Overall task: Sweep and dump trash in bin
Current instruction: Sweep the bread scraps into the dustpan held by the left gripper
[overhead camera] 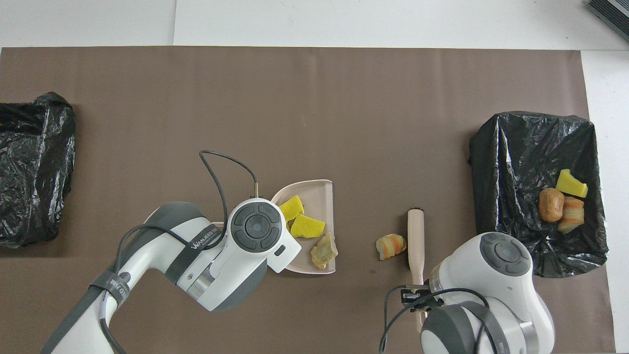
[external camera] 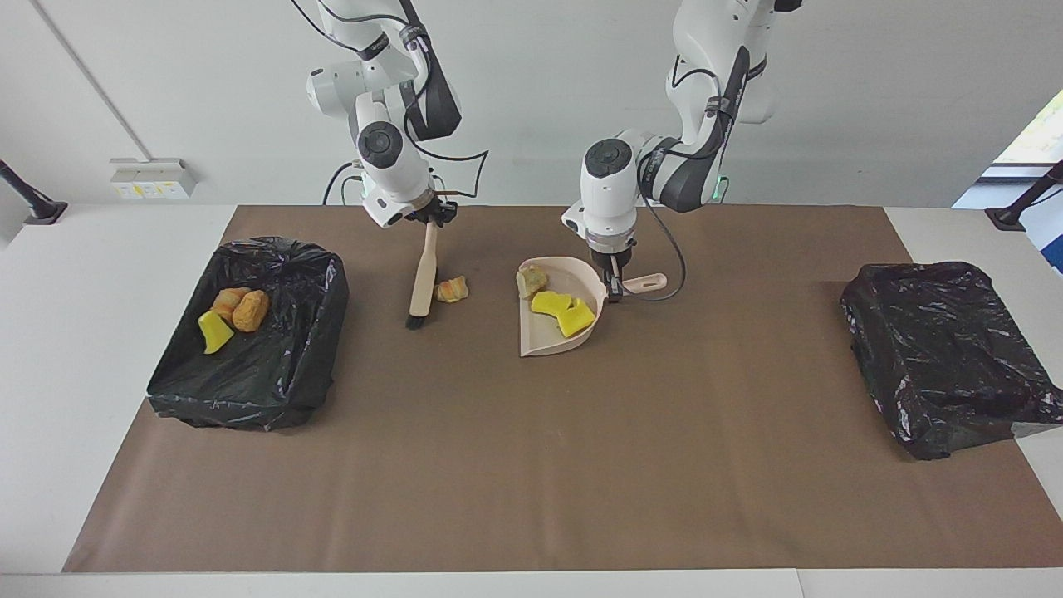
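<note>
You are mid-sweep. Your right gripper (external camera: 433, 218) is clamping the brush (external camera: 423, 280), bristles down beside one loose tan-orange scrap (external camera: 451, 289) on the brown mat (external camera: 531, 465). Your left gripper (external camera: 614, 278) is closed on the dustpan (external camera: 544, 336), which is carrying three scraps (external camera: 561, 309). Three more are lying in the lined bin (external camera: 274, 374) toward the right arm's end. Next, I judge, the brush needs to push that scrap into the pan's open edge. A second black bag (external camera: 938, 349) is sitting at the left arm's end; the wall is plain white.

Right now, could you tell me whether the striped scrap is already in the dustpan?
No, the striped scrap lies on the mat between brush and dustpan.
</note>
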You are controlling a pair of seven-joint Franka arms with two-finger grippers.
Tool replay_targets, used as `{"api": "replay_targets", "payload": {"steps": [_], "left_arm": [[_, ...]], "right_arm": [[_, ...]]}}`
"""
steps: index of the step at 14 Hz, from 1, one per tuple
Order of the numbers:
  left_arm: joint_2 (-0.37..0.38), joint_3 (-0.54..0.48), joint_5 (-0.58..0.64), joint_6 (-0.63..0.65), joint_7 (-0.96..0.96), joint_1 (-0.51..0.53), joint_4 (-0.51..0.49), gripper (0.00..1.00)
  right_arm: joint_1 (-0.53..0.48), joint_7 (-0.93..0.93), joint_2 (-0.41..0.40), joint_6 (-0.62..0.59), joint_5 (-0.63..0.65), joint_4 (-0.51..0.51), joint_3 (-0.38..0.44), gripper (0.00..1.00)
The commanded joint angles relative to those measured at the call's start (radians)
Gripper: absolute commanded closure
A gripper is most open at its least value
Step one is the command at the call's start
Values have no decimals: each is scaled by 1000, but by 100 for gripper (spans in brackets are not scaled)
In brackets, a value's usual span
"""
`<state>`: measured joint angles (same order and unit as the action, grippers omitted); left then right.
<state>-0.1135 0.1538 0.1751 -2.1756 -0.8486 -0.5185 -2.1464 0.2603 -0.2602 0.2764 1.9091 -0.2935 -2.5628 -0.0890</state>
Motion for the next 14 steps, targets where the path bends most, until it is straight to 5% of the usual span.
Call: {"api": "replay_targets", "payload": {"steps": [1,7,9,14], "left_arm": [[51,-14,0,-12,0,-17,-86,100],[57,-13,76,11,0,-20,-86,100],[57,-13,75,-1,2,-12,-87,100],[55,-11,69,-7,23,3,-95,100]], "right_arm": [[10,113,-62,10,-113,55,-5,100],[198,122,-125,200,-450,78,-5,100],[204,121,-138,192,-550,113,-5,100],[182,65,-114,70,-547,228,8,100]]}}
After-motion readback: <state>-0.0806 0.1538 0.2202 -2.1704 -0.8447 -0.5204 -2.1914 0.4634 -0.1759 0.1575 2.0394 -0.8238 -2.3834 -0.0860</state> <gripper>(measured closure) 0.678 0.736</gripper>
